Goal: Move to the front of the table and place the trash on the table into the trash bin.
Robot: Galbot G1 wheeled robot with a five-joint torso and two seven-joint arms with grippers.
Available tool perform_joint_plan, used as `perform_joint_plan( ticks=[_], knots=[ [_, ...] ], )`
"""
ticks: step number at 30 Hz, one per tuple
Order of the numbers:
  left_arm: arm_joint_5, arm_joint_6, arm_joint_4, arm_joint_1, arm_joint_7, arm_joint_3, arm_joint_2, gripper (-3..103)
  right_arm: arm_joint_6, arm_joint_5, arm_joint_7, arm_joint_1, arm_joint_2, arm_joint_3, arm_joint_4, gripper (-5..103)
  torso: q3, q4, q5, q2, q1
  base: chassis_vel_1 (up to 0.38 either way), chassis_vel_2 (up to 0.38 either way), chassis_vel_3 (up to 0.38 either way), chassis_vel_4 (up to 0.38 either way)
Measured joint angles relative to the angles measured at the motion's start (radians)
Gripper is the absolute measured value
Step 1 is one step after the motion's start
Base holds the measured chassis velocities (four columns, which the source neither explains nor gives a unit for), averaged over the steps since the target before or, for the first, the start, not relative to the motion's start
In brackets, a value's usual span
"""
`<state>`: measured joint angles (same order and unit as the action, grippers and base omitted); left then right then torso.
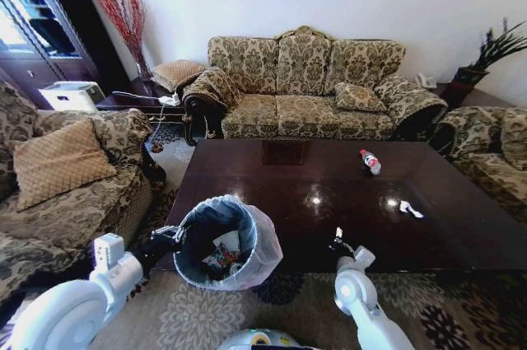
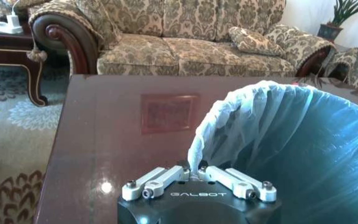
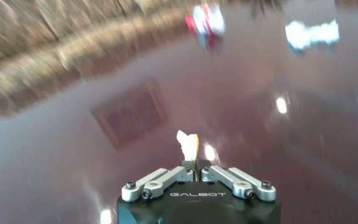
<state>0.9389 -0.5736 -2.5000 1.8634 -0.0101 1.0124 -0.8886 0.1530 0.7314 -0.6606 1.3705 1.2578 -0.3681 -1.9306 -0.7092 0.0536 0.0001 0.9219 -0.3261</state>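
glossy dark table [image 1: 272, 185]; right hand [image 3: 195, 171] pinches small crumpled scrap [image 3: 187, 144].

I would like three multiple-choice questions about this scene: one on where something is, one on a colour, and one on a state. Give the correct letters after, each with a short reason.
1. Where does the plastic bottle lie?
A. inside the trash bin
B. on the table, on the side toward the sofa
C. on the carpet

2. What colour is the bottle's label?
A. red
B. green
C. yellow

3. What is the left pincer doing?
A. hanging open above the table
B. shut on the bag at the trash bin's rim
C. holding a cushion

Answers:
1 B, the bottle rests on the table on its far part, near the sofa.
2 A, a red band shows around the bottle.
3 B, in the left wrist view the fingers meet on the bag's edge of the trash bin. The right pincer is shut on a small white scrap.
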Motion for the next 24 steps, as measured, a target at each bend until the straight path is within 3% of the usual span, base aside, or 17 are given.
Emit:
perform_joint_plan(
  ticks=[4, 6, 7, 10, 11, 12, 13, 16, 18, 24],
  knots=[
    [0.0, 0.0, 0.0, 0.0, 0.0, 0.0, 0.003, 0, -0.055, -0.097, 0.111, 0.015, -0.006, 0.002, -0.087, 0, 0.0, 0.0, -0.0002, 0.0, 0.0, 0.0, 0.0, 0.0, 0.0],
    [0.0, -0.001, 0.0, 0.005, -0.001, 0.002, 0.011, 0, -0.166, -0.192, 0.368, 0.022, -0.026, 0.015, -0.194, 0, 0.0, 0.0001, -0.0003, 0.0, 0.0, 0.0, 0.0, 0.0, 0.0],
    [0.0, -0.001, 0.0, 0.005, -0.001, 0.002, 0.011, 0, -0.166, -0.192, 0.368, 0.022, -0.026, 0.015, -0.194, 0, 0.0, 0.0001, -0.0003, 0.0, 0.0, 0.0, 0.0, 0.0, 0.0],
    [0.006, -0.013, 0.0, 0.017, -0.005, 0.013, 0.036, 0, -0.23, -0.208, 0.699, -0.02, -0.074, 0.063, -0.342, 0, 0.0, -0.0003, -0.0004, 0.0, 0.0, 0.0, 0.0, 0.0, 0.0],
    [0.006, -0.013, 0.0, 0.017, -0.005, 0.013, 0.036, 0, -0.23, -0.208, 0.699, -0.02, -0.074, 0.063, -0.342, 0, 0.0, -0.0003, -0.0004, 0.0, 0.0, 0.0, 0.0, 0.0, 0.0],
    [0.019, -0.021, 0.0, 0.017, -0.011, 0.018, 0.043, 0, -0.229, -0.198, 0.75, -0.033, -0.084, 0.079, -0.371, 0, 0.0, -0.0005, -0.0003, 0.0, 0.0, 0.0, 0.0, 0.0, 0.0],
    [0.05, -0.04, 0.0, 0.013, -0.027, 0.026, 0.058, 0, -0.211, -0.172, 0.852, -0.069, -0.106, 0.122, -0.434, 0, 0.0, -0.0003, -0.0004, 0.0, 0.0, 0.0, 0.0, 0.0, 0.0],
    [0.077, -0.058, 0.0, 0.007, -0.041, 0.035, 0.076, 0, -0.191, -0.153, 0.913, -0.1, -0.122, 0.167, -0.469, 0, 0.0, 0.0, -0.0005, 0.0, 0.0, 0.0, 0.0, 0.0, 0.0],
    [0.095, -0.071, 0.0, 0.009, -0.052, 0.051, 0.096, 0, -0.164, -0.153, 0.994, -0.139, -0.144, 0.267, -0.483, 0, 0.0, -0.0001, -0.0001, 0.0, 0.0, 0.0, 0.0, 0.0, 0.0],
    [0.098, -0.072, 0.0, 0.01, -0.052, 0.056, 0.086, 0, -0.16, -0.275, 1.012, -0.112, -0.14, 0.389, -0.403, 0, 0.0, -0.0001, -0.0002, 0.0, 0.0, 0.0, 0.0, 0.0, 0.0]
  ],
)
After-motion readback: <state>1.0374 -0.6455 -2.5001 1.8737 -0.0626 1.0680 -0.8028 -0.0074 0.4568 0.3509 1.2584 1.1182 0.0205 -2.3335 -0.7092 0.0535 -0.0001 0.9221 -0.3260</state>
